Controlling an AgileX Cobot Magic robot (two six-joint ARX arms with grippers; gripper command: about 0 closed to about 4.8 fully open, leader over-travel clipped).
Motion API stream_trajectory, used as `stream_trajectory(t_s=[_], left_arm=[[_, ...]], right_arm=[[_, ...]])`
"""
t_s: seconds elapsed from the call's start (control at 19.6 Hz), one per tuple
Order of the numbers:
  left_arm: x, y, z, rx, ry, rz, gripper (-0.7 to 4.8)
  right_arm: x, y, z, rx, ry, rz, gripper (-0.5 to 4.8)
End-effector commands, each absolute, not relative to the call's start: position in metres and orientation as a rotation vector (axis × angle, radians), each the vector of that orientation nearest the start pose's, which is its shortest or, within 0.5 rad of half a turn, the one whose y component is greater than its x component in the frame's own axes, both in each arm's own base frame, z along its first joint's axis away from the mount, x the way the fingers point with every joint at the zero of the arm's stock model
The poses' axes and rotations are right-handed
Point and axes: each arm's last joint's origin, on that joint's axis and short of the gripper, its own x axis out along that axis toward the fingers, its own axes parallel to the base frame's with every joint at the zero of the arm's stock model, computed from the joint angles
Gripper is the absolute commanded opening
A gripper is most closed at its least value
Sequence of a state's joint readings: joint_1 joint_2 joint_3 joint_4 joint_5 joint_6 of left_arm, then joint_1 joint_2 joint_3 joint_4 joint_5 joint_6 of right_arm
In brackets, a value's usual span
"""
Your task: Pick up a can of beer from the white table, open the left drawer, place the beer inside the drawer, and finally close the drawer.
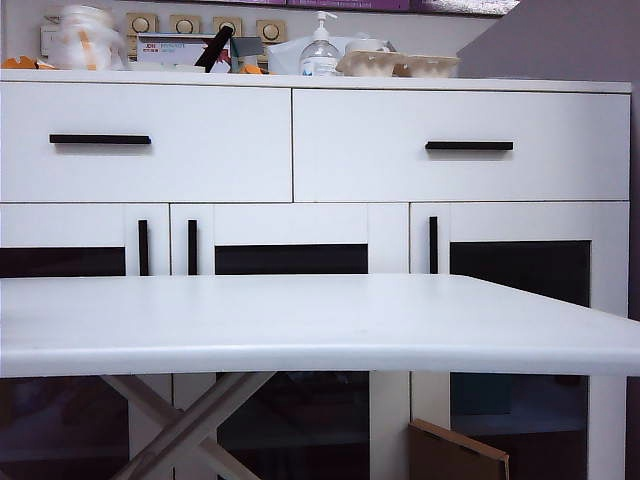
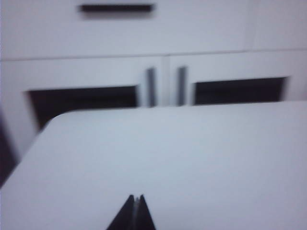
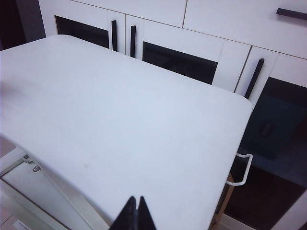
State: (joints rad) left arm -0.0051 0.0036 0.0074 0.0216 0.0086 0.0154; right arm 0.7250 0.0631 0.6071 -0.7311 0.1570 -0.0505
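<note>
Nearest in each wrist view are the fingertips: the left gripper (image 2: pixel 135 211) and the right gripper (image 3: pixel 135 211) both show their two dark fingers pressed together, with nothing between them. Each is held back short of the white table's near edge, higher than its top, and neither touches the top. Neither arm appears in the exterior view.

The table top is bare in all three views; no can is visible anywhere, so where the beer is cannot be told. Beyond the table stands the cabinet (image 1: pixel 390 240), and its left drawer (image 1: pixel 150 150) is flush and shut, the black handle (image 1: pixel 100 139) level across its front.

By that look the task is probably finished, or else not yet begun; the frames do not settle which. If the drawer is still to be worked, the left gripper would need to part its fingers before reaching, approach the handle square on, and close around the bar's middle so the drawer pulls out straight rather than skewing. The left wrist view is blurred, so fine detail there is unsure.
</note>
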Motion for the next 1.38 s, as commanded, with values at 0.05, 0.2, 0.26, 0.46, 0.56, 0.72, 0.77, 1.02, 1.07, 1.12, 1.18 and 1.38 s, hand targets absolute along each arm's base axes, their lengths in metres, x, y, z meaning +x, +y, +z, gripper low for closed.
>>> stream_trajectory(t_s=[0.05, 0.2, 0.26, 0.46, 0.56, 0.72, 0.77, 1.02, 1.07, 1.12, 1.18, 1.38], left_arm=[[0.0972, -0.0023, 0.1606, 0.028, 0.055, -0.006, -0.06], [0.0971, -0.0029, 0.1600, 0.028, 0.061, -0.015, -0.06], [0.0972, -0.0029, 0.1609, 0.028, 0.052, -0.015, -0.06], [0.0973, -0.0023, 0.1624, 0.089, 0.037, 0.003, -0.06], [0.0973, -0.0019, 0.1640, 0.090, 0.021, 0.019, -0.06], [0.0973, -0.0019, 0.1674, 0.041, -0.015, 0.020, -0.06], [0.0973, -0.0021, 0.1676, 0.028, -0.015, 0.013, -0.06], [0.0973, -0.0024, 0.1673, 0.025, -0.013, 0.004, -0.05], [0.0973, -0.0023, 0.1673, 0.026, -0.013, 0.005, -0.05], [0.0973, -0.0023, 0.1673, 0.026, -0.013, 0.005, -0.05], [0.0973, -0.0023, 0.1673, 0.025, -0.013, 0.005, -0.05], [0.0973, -0.0023, 0.1673, 0.026, -0.013, 0.005, -0.05]], right_arm=[[0.0251, 0.0162, 0.2830, -0.123, 0.138, 0.573, -0.01], [0.0251, 0.0162, 0.2830, -0.123, 0.138, 0.573, -0.01], [0.0251, 0.0162, 0.2830, -0.123, 0.138, 0.573, -0.01], [0.0251, 0.0162, 0.2830, -0.123, 0.138, 0.573, -0.01], [0.0251, 0.0162, 0.2830, -0.123, 0.138, 0.573, -0.01], [0.0251, 0.0162, 0.2830, -0.123, 0.138, 0.573, -0.01], [0.0251, 0.0162, 0.2830, -0.123, 0.138, 0.573, -0.01], [0.0251, 0.0162, 0.2830, -0.123, 0.138, 0.573, -0.01], [0.0251, 0.0162, 0.2830, -0.123, 0.138, 0.573, -0.01], [0.0251, 0.0162, 0.2830, -0.123, 0.138, 0.573, -0.01], [0.0251, 0.0162, 0.2830, -0.123, 0.138, 0.573, -0.01], [0.0251, 0.0162, 0.2830, -0.123, 0.138, 0.573, -0.01]])
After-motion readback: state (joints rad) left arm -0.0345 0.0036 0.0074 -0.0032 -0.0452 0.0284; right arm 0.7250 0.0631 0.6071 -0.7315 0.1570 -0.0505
